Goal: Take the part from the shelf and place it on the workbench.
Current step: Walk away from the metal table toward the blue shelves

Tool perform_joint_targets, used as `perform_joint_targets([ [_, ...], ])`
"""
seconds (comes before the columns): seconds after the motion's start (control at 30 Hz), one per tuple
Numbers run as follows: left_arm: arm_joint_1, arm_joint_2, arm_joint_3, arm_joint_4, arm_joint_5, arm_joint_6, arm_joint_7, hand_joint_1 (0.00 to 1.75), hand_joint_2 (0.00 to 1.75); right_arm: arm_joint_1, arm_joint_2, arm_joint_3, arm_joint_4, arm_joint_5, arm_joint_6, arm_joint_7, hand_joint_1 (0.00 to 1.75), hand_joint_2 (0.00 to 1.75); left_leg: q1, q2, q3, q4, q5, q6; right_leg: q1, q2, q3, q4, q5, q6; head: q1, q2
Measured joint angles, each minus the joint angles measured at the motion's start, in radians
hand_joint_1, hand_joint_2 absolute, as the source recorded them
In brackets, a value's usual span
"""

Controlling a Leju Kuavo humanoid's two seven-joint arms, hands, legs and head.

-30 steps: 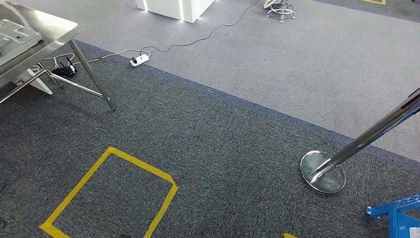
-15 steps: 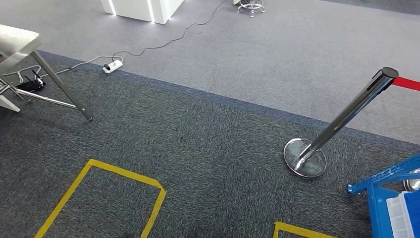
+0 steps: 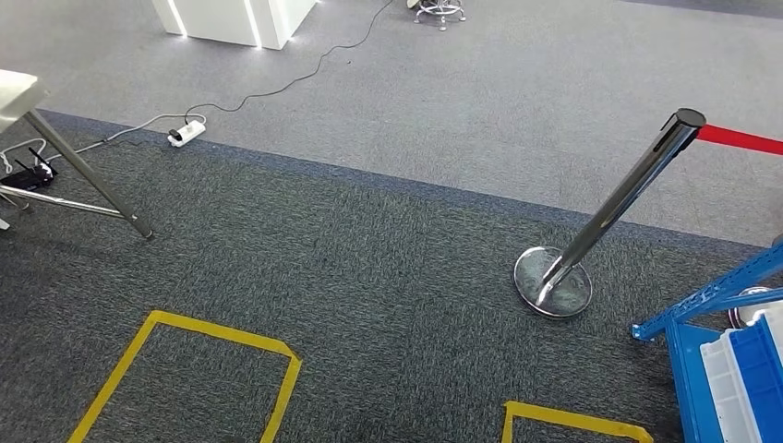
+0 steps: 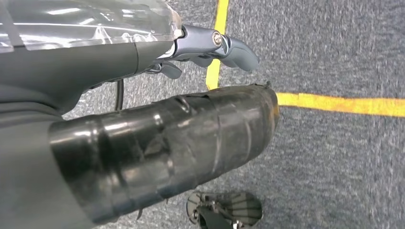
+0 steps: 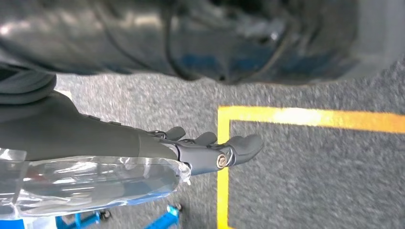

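Hanging down at the robot's sides, both arms look idle, which fits a robot that is walking or turning and not yet reaching. The left robot hand shows in the left wrist view above dark grey carpet crossed by yellow floor tape; its fingers lie stretched out and a little apart, with nothing between them. The right robot hand looks the same in the right wrist view, extended loosely over a corner of yellow tape and holding nothing. I judge that the hands are kept free because the part has not been collected yet. The part itself I cannot find; it is probably on the blue metal shelf, whose frame enters at the lower right of the head view, with a blue and white plastic bin on it. Beside the shelf stands a chrome barrier post with a round base, carrying a red belt, most likely to close off the working zone. At the far left is a slanted steel leg of the metal desk, with a white power strip and its cable on the floor behind it. The yellow tape rectangles on the carpet seem to mark standing places, one for each station. The task appears to be at its beginning, in the approach to the shelf.
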Motion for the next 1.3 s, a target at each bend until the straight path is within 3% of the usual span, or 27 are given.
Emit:
perform_joint_targets([
  [0.1, -0.001, 0.0, 0.0, 0.0, -0.001, 0.0, -0.001, 0.0, 0.0, 0.0, 0.0, 0.0, 0.0, 0.003, 0.001, 0.002, 0.0, 0.0, 0.003, 0.002, -0.009, 0.027, -0.025, -0.014, -0.003, 0.006, 0.006, -0.014, 0.007, -0.018, 0.0, 0.0],
  [0.2, -0.001, 0.0, 0.0, 0.0, -0.005, 0.0, -0.002, 0.0, 0.0, 0.0, 0.0, 0.0, 0.0, 0.002, 0.008, 0.006, 0.0, 0.0, 0.006, 0.0, -0.087, 0.199, -0.117, -0.022, -0.003, 0.015, 0.008, -0.02, 0.01, -0.03, 0.0, 0.0],
  [0.23, 0.0, 0.0, 0.0, 0.0, -0.007, 0.0, -0.002, 0.0, 0.0, 0.0, 0.0, 0.0, 0.0, 0.002, 0.009, 0.007, 0.0, 0.0, 0.006, 0.0, -0.112, 0.253, -0.135, -0.024, -0.002, 0.021, 0.008, -0.019, 0.01, -0.031, 0.0, 0.0],
  [0.27, 0.0, 0.0, 0.0, 0.0, -0.008, 0.0, -0.002, 0.0, 0.0, 0.001, 0.0, 0.0, 0.0, 0.001, 0.009, 0.009, 0.0, 0.0, 0.007, 0.0, -0.124, 0.275, -0.132, -0.024, -0.001, 0.029, 0.008, -0.018, 0.009, -0.032, 0.0, 0.0],
  [0.3, 0.001, 0.0, 0.001, 0.0, -0.009, 0.0, -0.002, 0.0, 0.0, 0.001, 0.0, 0.0, 0.0, 0.001, 0.01, 0.01, 0.0, 0.0, 0.007, -0.002, -0.117, 0.257, -0.109, -0.023, -0.001, 0.038, 0.009, -0.017, 0.009, -0.031, 0.0, 0.0],
  [0.33, 0.001, 0.0, 0.001, 0.0, -0.009, 0.0, -0.002, 0.0, 0.0, 0.001, 0.0, 0.0, 0.0, 0.001, 0.01, 0.011, 0.0, 0.0, 0.008, -0.007, -0.094, 0.205, -0.072, -0.021, -0.001, 0.049, 0.01, -0.015, 0.008, -0.031, 0.0, 0.0],
  [0.4, 0.001, 0.001, 0.001, 0.0, -0.009, 0.0, -0.002, 0.0, 0.0, -0.001, 0.0, 0.0, 0.0, 0.001, 0.01, 0.012, 0.0, 0.0, 0.01, -0.045, -0.037, 0.074, -0.011, -0.014, -0.002, 0.069, 0.007, -0.007, 0.006, -0.026, 0.0, 0.0],
  [0.47, 0.002, 0.001, 0.001, 0.0, -0.01, -0.001, -0.002, 0.0, 0.0, -0.002, 0.0, 0.0, 0.0, 0.0, 0.01, 0.012, 0.0, 0.0, 0.009, -0.075, -0.013, 0.015, 0.004, -0.009, -0.003, 0.087, -0.002, -0.001, 0.007, -0.015, 0.0, 0.0],
  [0.53, 0.0, 0.001, 0.001, 0.0, -0.01, -0.001, -0.002, 0.0, 0.0, 0.0, 0.0, 0.0, 0.0, 0.0, 0.01, 0.013, 0.0, 0.0, 0.007, -0.064, -0.01, 0.01, 0.005, -0.001, -0.004, 0.106, -0.009, -0.003, 0.012, -0.002, 0.0, 0.0],
  [0.57, 0.0, 0.001, 0.001, 0.0, -0.01, -0.001, -0.002, 0.0, 0.0, 0.002, 0.0, 0.0, 0.0, 0.0, 0.01, 0.013, 0.0, 0.0, 0.008, -0.053, -0.007, 0.004, 0.009, 0.006, -0.004, 0.1, -0.011, 0.001, 0.009, 0.003, 0.0, 0.0],
  [0.63, 0.0, 0.0, 0.001, 0.0, -0.009, -0.001, -0.002, 0.0, 0.0, 0.002, 0.0, 0.0, 0.0, 0.0, 0.01, 0.014, 0.0, 0.0, 0.01, -0.029, -0.003, -0.009, 0.016, 0.021, -0.003, 0.059, -0.036, 0.056, -0.026, 0.011, 0.001, 0.0],
  [0.7, 0.001, 0.0, 0.001, 0.0, -0.009, -0.001, -0.002, 0.0, 0.0, 0.001, 0.0, 0.0, 0.0, 0.0, 0.01, 0.014, 0.0, 0.0, 0.006, -0.003, -0.003, -0.011, 0.017, 0.028, -0.005, 0.016, -0.096, 0.181, -0.091, 0.018, 0.001, 0.0],
  [0.73, 0.002, 0.001, 0.001, 0.0, -0.009, -0.001, -0.002, 0.0, 0.0, 0.0, 0.0, 0.0, 0.0, 0.0, 0.01, 0.014, 0.0, 0.0, 0.005, 0.011, -0.003, -0.011, 0.016, 0.029, -0.006, 0.009, -0.125, 0.241, -0.113, 0.021, 0.0, 0.0],
  [0.77, 0.002, 0.001, 0.001, 0.0, -0.009, -0.001, -0.002, 0.0, 0.0, 0.001, 0.0, 0.0, 0.0, 0.0, 0.01, 0.014, 0.0, 0.0, 0.003, 0.024, -0.003, -0.011, 0.015, 0.029, -0.007, 0.006, -0.14, 0.272, -0.118, 0.023, 0.0, 0.0],
  [0.8, 0.001, 0.001, 0.001, 0.0, -0.009, -0.001, -0.002, 0.0, 0.0, 0.002, 0.0, 0.0, 0.0, 0.0, 0.01, 0.014, 0.0, 0.0, 0.003, 0.036, -0.002, -0.011, 0.014, 0.029, -0.007, 0.003, -0.133, 0.262, -0.102, 0.023, 0.001, 0.0],
  [0.83, 0.001, 0.001, 0.001, 0.0, -0.009, -0.001, -0.002, 0.0, 0.0, 0.002, 0.0, 0.0, 0.0, 0.0, 0.01, 0.015, 0.0, 0.0, 0.003, 0.046, 0.0, -0.01, 0.012, 0.027, -0.007, -0.003, -0.107, 0.214, -0.071, 0.022, 0.001, 0.0],
  [0.9, 0.0, 0.001, 0.001, 0.0, -0.009, -0.001, -0.002, 0.0, 0.0, 0.002, 0.0, 0.0, 0.0, 0.0, 0.01, 0.015, 0.0, 0.0, 0.0, 0.065, 0.005, -0.009, 0.007, 0.022, -0.002, -0.038, -0.029, 0.068, -0.011, 0.015, 0.001, 0.0],
  [0.97, 0.0, 0.001, 0.001, 0.0, -0.009, -0.001, -0.002, 0.0, 0.0, 0.0, 0.0, 0.0, 0.0, 0.0, 0.01, 0.014, 0.0, 0.0, -0.004, 0.08, 0.01, -0.008, 0.002, 0.013, 0.006, -0.059, 0.007, -0.005, 0.007, 0.003, 0.0, 0.0],
  [1.03, -0.003, 0.0, 0.001, 0.0, -0.01, -0.001, -0.002, 0.0, 0.0, 0.0, 0.0, 0.0, 0.0, 0.0, 0.01, 0.014, 0.0, 0.0, -0.005, 0.095, 0.014, -0.01, 0.0, 0.003, 0.01, -0.044, 0.005, -0.011, 0.008, -0.009, 0.0, 0.0],
  [1.07, -0.004, 0.0, 0.001, 0.0, -0.01, -0.001, -0.002, 0.0, 0.0, 0.001, 0.0, 0.0, 0.0, 0.0, 0.01, 0.014, 0.0, 0.0, -0.003, 0.091, 0.015, -0.006, -0.005, -0.003, 0.008, -0.035, 0.007, -0.015, 0.011, -0.015, 0.0, 0.0],
  [1.13, -0.005, 0.0, 0.002, 0.0, -0.01, -0.001, -0.002, 0.0, 0.0, 0.001, 0.0, 0.0, 0.0, 0.0, 0.01, 0.015, 0.0, 0.0, 0.001, 0.055, -0.002, 0.041, -0.04, -0.013, 0.002, -0.017, 0.011, -0.025, 0.017, -0.027, 0.0, 0.0],
  [1.17, -0.004, 0.0, 0.002, 0.0, -0.01, -0.001, -0.002, 0.0, 0.0, 0.0, 0.0, 0.0, 0.0, 0.0, 0.01, 0.015, 0.0, 0.0, 0.003, 0.03, -0.027, 0.096, -0.072, -0.015, 0.001, -0.008, 0.011, -0.027, 0.019, -0.031, 0.0, 0.0],
  [1.23, 0.0, 0.0, 0.002, 0.0, -0.01, -0.001, -0.002, 0.0, 0.0, -0.001, 0.0, 0.0, 0.0, 0.0, 0.011, 0.015, 0.0, 0.0, 0.004, 0.006, -0.091, 0.23, -0.131, -0.019, 0.002, 0.013, 0.01, -0.026, 0.019, -0.035, 0.0, 0.0],
  [1.27, 0.001, 0.0, 0.002, 0.0, -0.01, -0.001, -0.002, 0.0, 0.0, -0.001, 0.0, 0.0, 0.0, 0.0, 0.011, 0.015, 0.0, 0.0, 0.004, 0.002, -0.113, 0.271, -0.138, -0.02, 0.003, 0.026, 0.01, -0.025, 0.019, -0.035, 0.0, 0.0],
  [1.3, 0.002, 0.0, 0.002, 0.0, -0.01, -0.001, -0.002, 0.0, 0.0, -0.001, 0.0, 0.0, 0.0, 0.0, 0.011, 0.015, 0.0, 0.0, 0.005, 0.001, -0.118, 0.275, -0.124, -0.02, 0.003, 0.04, 0.01, -0.024, 0.019, -0.035, 0.0, 0.0],
])
